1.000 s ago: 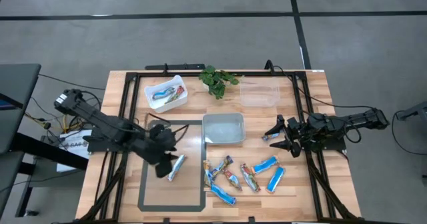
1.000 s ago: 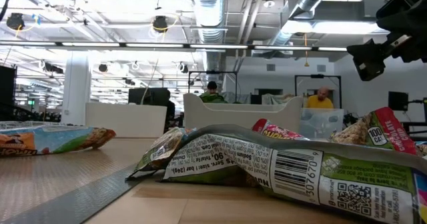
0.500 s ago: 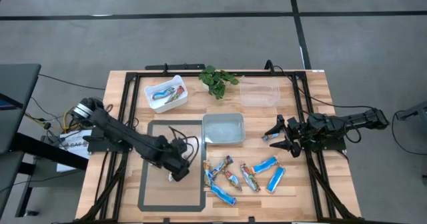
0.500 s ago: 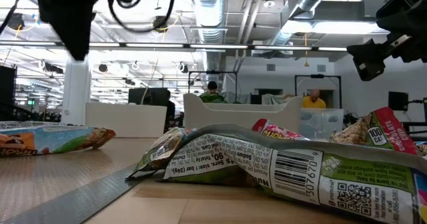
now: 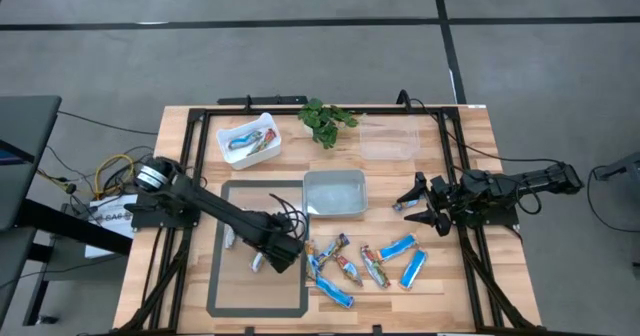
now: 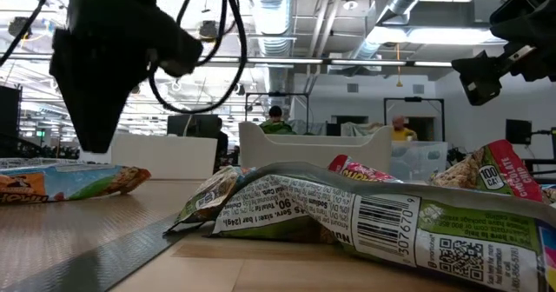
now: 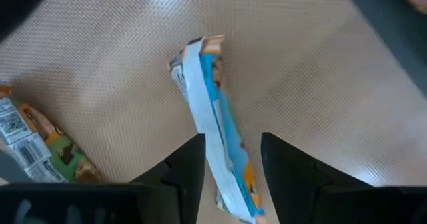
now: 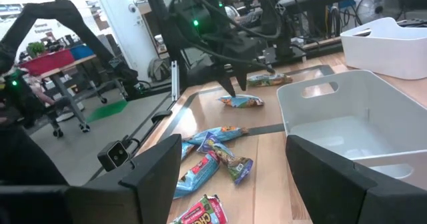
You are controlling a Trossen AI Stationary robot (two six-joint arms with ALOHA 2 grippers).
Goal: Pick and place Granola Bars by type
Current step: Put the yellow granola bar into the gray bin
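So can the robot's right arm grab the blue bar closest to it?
Probably yes. The right gripper is open and hovers just short of the blue bar, with only bare table between them and nothing lying on the bar.

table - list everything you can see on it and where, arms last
loose bars: about seven, blue and red-brown mixed, front centre-right of the table
bar on mat: one, blue, between the left gripper's fingers
second bar on mat: one, silvery, left of that gripper
mat: one, grey, front left
white bin: one, back left, holding blue and reddish bars
middle bin: one, pale grey, centre
clear bin: one, back right
plant sprig: one, green, back centre
table: one, wood with black frame
left gripper: low over the mat, around the blue bar
right gripper: open, waiting right of the middle bin
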